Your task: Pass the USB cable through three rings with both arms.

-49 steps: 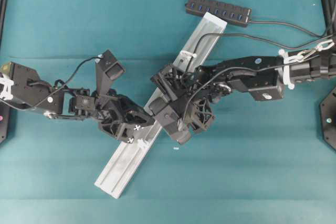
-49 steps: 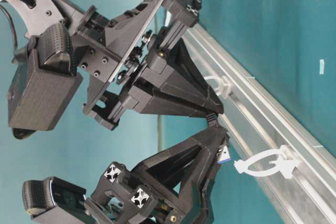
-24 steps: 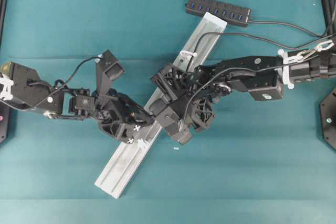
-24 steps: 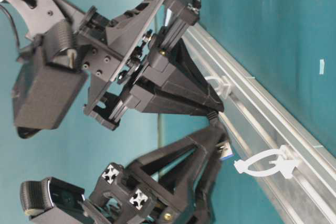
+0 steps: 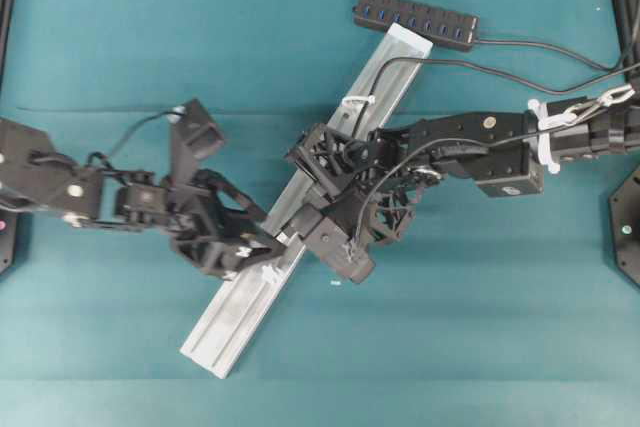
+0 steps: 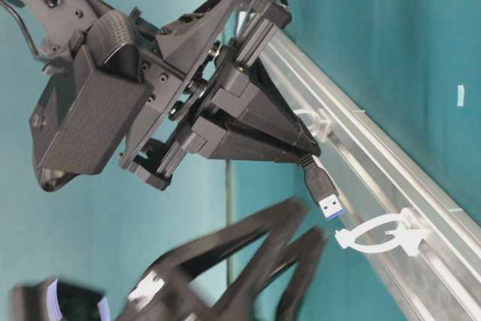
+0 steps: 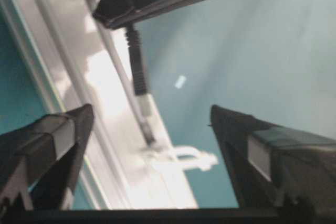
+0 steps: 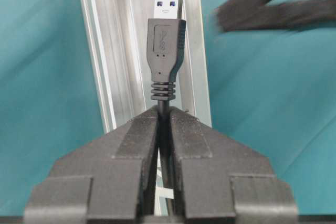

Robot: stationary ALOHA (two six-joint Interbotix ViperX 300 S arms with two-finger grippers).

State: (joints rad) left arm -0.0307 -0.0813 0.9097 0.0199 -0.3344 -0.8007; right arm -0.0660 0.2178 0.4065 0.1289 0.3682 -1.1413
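My right gripper (image 8: 164, 114) is shut on the black USB cable (image 5: 440, 63) just behind its plug (image 8: 165, 40), which juts out over the silver rail (image 8: 136, 35). In the table-level view the plug (image 6: 325, 193) hangs free, its blue tip a short way above one whitish ring (image 6: 379, 234); a second ring (image 6: 316, 122) sits beside the right gripper's tips. A third ring (image 5: 355, 102) shows further up the rail, where the cable meets it. My left gripper (image 7: 152, 124) is open and empty, its fingers wide on either side of the plug (image 7: 137, 72) and ring (image 7: 184, 157).
A black multi-port hub (image 5: 415, 19) lies at the rail's far end, its own thin cord (image 5: 540, 47) running off right. A small white scrap (image 5: 336, 283) lies on the teal table (image 5: 450, 347) beside the rail. Both arms crowd the rail's middle.
The left gripper has opened, let go of the plug tip and drawn back left. The right gripper stays shut on the cable; the plug now hangs free.
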